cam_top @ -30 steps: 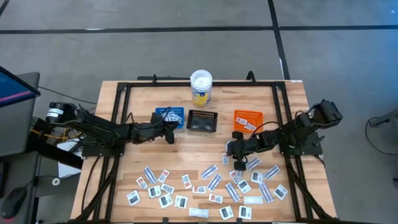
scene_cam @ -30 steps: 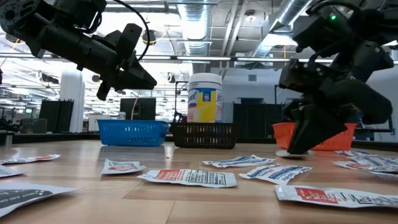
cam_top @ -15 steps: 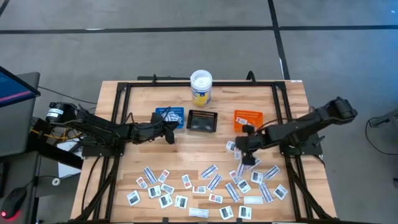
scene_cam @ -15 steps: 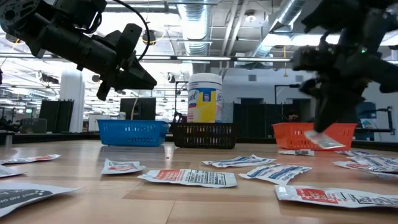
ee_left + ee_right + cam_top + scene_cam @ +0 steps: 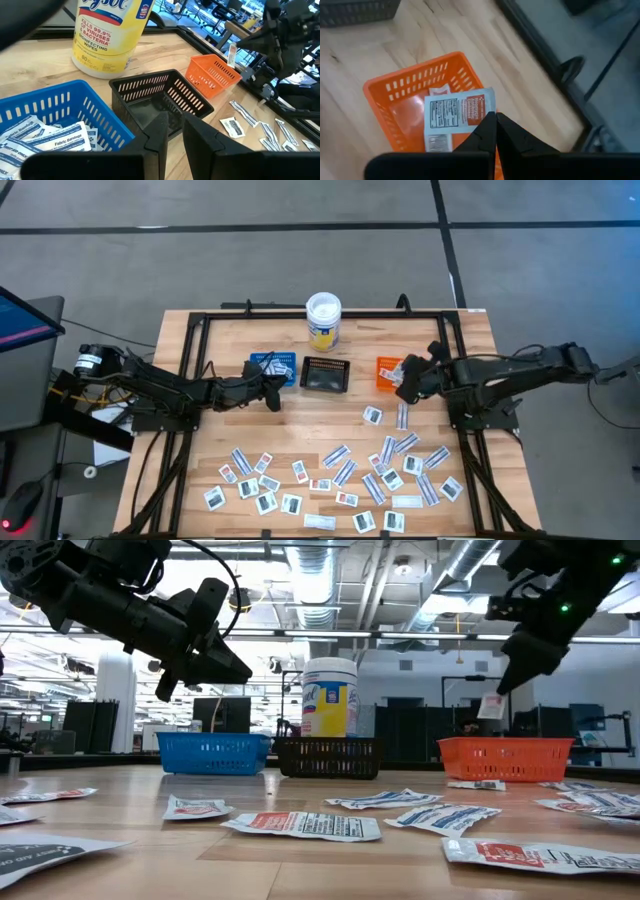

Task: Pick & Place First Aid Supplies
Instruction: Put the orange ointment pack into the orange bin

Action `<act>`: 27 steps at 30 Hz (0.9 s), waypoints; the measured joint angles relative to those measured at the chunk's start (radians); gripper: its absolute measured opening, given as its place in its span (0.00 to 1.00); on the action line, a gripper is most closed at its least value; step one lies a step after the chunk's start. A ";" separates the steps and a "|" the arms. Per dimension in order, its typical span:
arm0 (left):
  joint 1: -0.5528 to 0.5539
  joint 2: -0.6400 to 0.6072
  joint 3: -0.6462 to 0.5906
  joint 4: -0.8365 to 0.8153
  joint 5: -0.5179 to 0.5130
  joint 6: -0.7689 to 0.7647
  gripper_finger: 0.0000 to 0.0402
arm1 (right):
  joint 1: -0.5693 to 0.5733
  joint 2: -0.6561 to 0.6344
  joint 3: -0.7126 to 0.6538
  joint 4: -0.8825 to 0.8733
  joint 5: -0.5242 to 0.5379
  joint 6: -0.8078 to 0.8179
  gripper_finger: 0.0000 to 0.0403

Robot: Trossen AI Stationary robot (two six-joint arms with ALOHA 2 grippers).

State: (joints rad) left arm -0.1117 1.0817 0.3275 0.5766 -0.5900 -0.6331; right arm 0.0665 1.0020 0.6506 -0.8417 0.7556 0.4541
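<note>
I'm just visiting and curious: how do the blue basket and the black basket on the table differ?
The blue basket holds several white packets, while the black basket looks empty. In the high view the blue basket sits to the picture's left of the black one, with the left gripper right beside it. Both are small, square, slotted plastic baskets on the wooden table.

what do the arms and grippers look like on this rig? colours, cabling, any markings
Both arms are dark, near-black jointed links. The left gripper ends in two flat, angular black fingers; the right gripper ends in two black fingers that taper to narrow tips. Loose black cables loop along the left arm, and small green lights glow on the right arm. No readable markings show.
</note>
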 joint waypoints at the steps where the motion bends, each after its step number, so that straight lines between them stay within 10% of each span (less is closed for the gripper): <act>1: 0.000 0.000 0.000 0.000 0.000 0.000 0.14 | -0.020 -0.003 0.000 0.000 -0.025 0.000 0.01; 12: 0.000 0.000 0.000 0.000 0.000 0.000 0.14 | -0.087 0.071 0.000 0.045 -0.119 -0.005 0.18; 27: 0.000 0.000 0.000 0.000 0.000 0.000 0.14 | 0.214 0.166 -0.003 0.360 -0.823 -0.160 0.20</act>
State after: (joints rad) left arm -0.1116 1.0817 0.3271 0.5766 -0.5900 -0.6331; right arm 0.2805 1.1679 0.6477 -0.4821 -0.0678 0.2939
